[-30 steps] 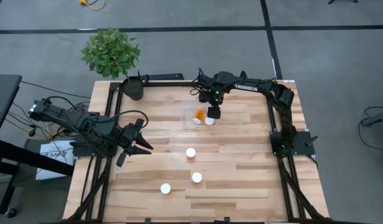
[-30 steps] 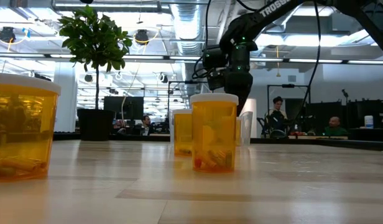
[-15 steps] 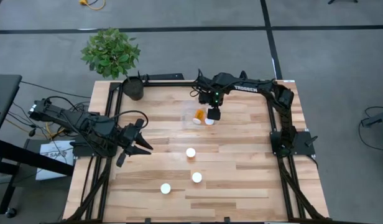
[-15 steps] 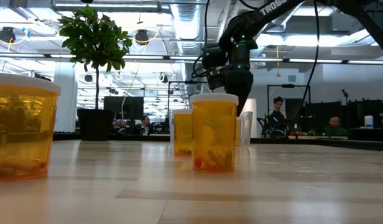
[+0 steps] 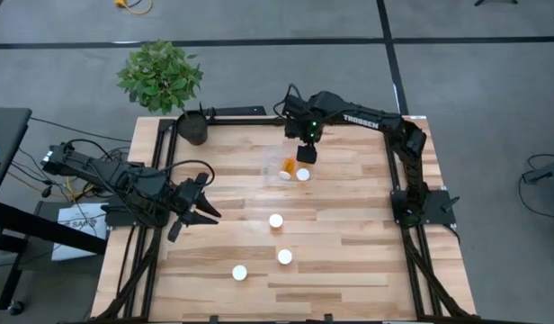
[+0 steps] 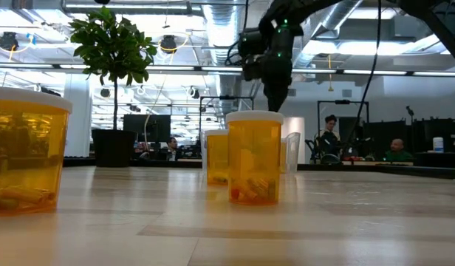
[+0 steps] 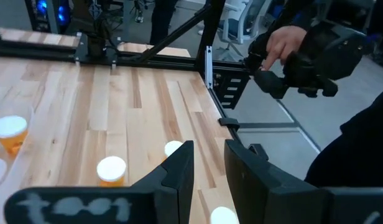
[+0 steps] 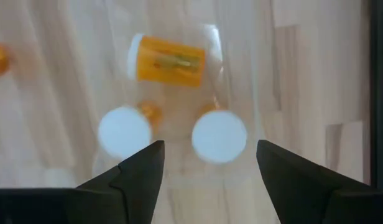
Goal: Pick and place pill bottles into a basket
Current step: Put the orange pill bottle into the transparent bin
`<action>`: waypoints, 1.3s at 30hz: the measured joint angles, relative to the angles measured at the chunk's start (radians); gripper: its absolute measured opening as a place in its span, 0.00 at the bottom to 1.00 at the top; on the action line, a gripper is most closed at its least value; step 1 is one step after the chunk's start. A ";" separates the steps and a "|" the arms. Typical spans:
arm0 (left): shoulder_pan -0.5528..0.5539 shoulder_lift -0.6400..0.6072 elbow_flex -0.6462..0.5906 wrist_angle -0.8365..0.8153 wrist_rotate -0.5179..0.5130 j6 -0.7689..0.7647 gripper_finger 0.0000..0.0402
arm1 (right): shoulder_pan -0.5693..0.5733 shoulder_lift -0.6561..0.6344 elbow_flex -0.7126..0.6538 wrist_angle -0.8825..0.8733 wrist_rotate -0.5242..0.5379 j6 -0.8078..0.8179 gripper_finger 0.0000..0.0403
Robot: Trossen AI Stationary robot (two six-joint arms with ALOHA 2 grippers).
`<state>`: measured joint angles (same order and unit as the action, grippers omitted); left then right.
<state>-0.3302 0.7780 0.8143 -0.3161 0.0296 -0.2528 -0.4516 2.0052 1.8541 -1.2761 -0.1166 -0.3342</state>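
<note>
Nearest the front edge of the wooden table point(image 5: 349, 261), three pill bottles stood upright and well apart, each showing a round white cap from above: one point(image 5: 239, 272) close to the front, one point(image 5: 284, 256) a little farther back, and one point(image 5: 275, 220) near the middle of the table. In the low view the closest of them point(image 6: 26, 151) showed as a big orange bottle at the side, with another point(image 6: 254, 157) standing farther in. The left gripper point(image 5: 205, 205) hung at the left side of the table, away from every bottle, and its two dark fingers point(image 7: 179, 171) were slightly apart with nothing between them. Farther back sat the clear basket point(image 5: 270, 167), faint against the wood. Inside it one orange pill bottle point(image 8: 168, 60) lay on its side, and two more stood upright, one point(image 8: 124, 132) beside the other point(image 8: 219, 136), white caps up. From above, one cap point(image 5: 303, 175) showed at the right edge of the basket. The right gripper point(image 5: 305, 153) hovered up above the basket, pointing down, with its fingers point(image 8: 138, 168) spread apart and holding nothing. At the far left corner stood a dark pot point(image 5: 192, 128) with a leafy green plant point(image 5: 159, 75). Beyond the table, people point(image 6: 329, 137) sat in the room.
</note>
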 joint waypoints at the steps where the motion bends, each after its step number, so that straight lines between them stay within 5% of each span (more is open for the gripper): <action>1: 0.000 0.000 0.000 0.000 0.000 -0.018 0.19 | 0.003 0.000 0.021 -0.032 -0.014 -0.011 0.62; 13: 0.000 0.013 0.000 -0.004 -0.034 -0.078 0.19 | -0.006 -0.072 0.119 -0.150 -0.063 0.037 0.62; 28: -0.033 0.173 0.001 -0.007 0.076 -0.194 0.29 | -0.004 -0.300 0.119 -0.176 -0.067 0.094 0.62; 39: -0.065 0.375 0.156 -0.105 0.005 -0.111 0.40 | -0.046 -0.452 -0.110 -0.111 -0.064 0.073 0.62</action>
<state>-0.3950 1.1526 0.9702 -0.4209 0.0346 -0.3639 -0.4976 1.5530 1.7443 -1.3875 -0.1802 -0.2615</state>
